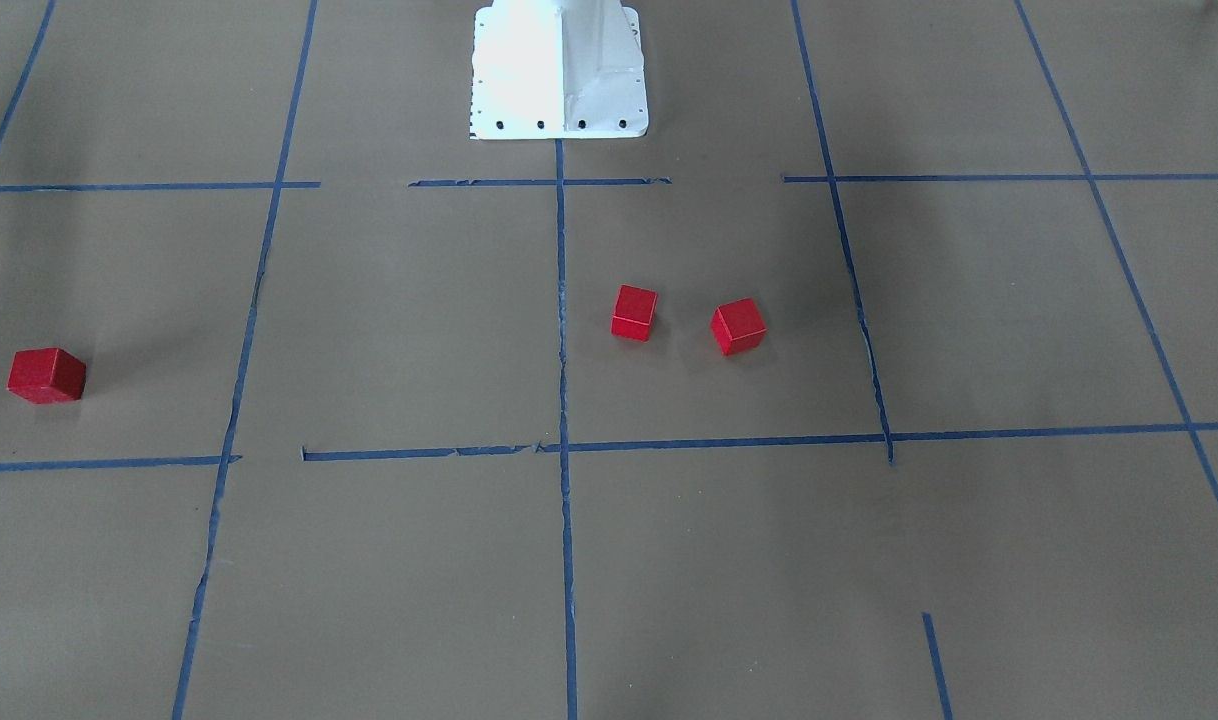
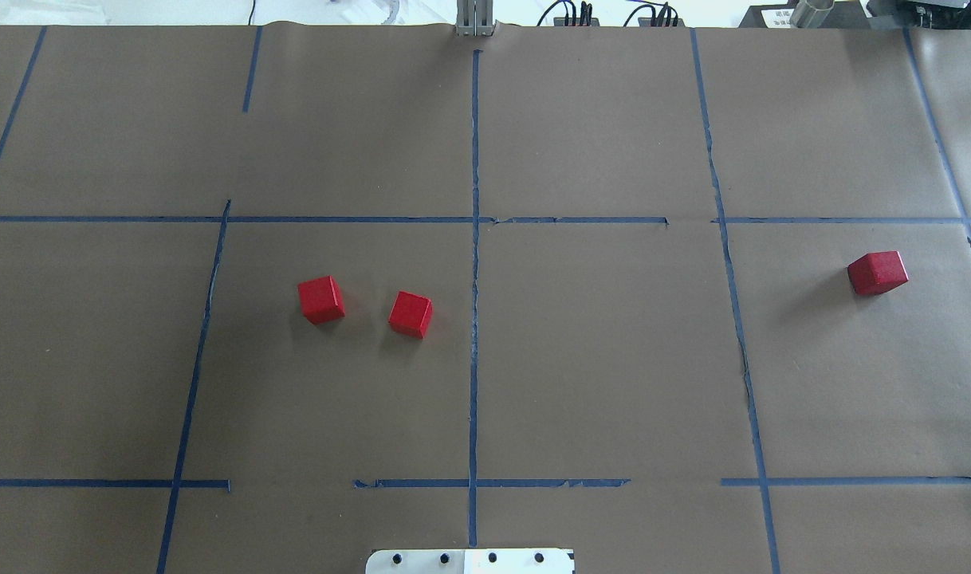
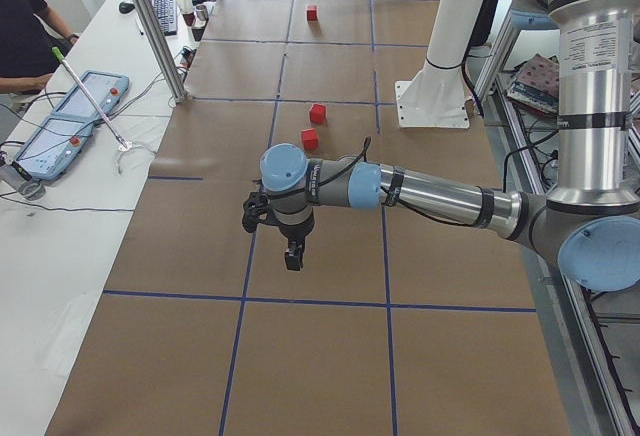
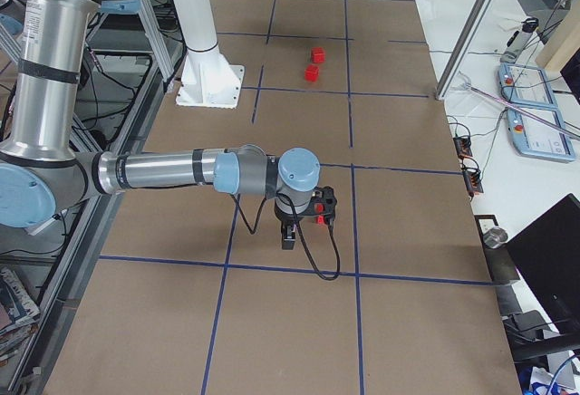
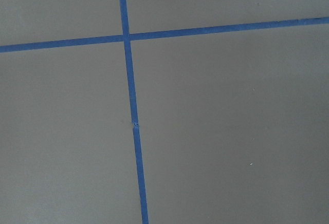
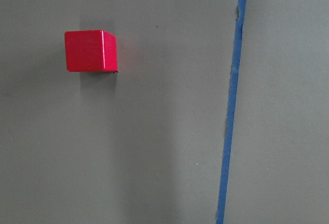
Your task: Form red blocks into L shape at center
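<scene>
Two red blocks [image 2: 320, 299] [image 2: 410, 313] lie a little apart in the left half of the center cell [image 2: 597, 351]; in the front-facing view they lie right of the middle tape line [image 1: 634, 312] [image 1: 738, 326]. The third red block [image 2: 877, 273] lies alone in the cell to the right [image 1: 46, 375]. My right gripper [image 4: 288, 236] hovers high over bare paper, off to one side of this block [image 4: 319, 218], which shows on the paper in the right wrist view [image 6: 90, 51]. My left gripper [image 3: 291, 256] hangs over bare paper, far from the blocks. I cannot tell whether either gripper is open or shut.
The white robot base [image 1: 559, 70] stands at the table's robot side. A metal post [image 3: 160, 36] rises at the far edge. An operators' table with teach pendants [image 3: 70, 116] [image 4: 535, 123] runs along that side. A person [image 3: 25, 26] sits there.
</scene>
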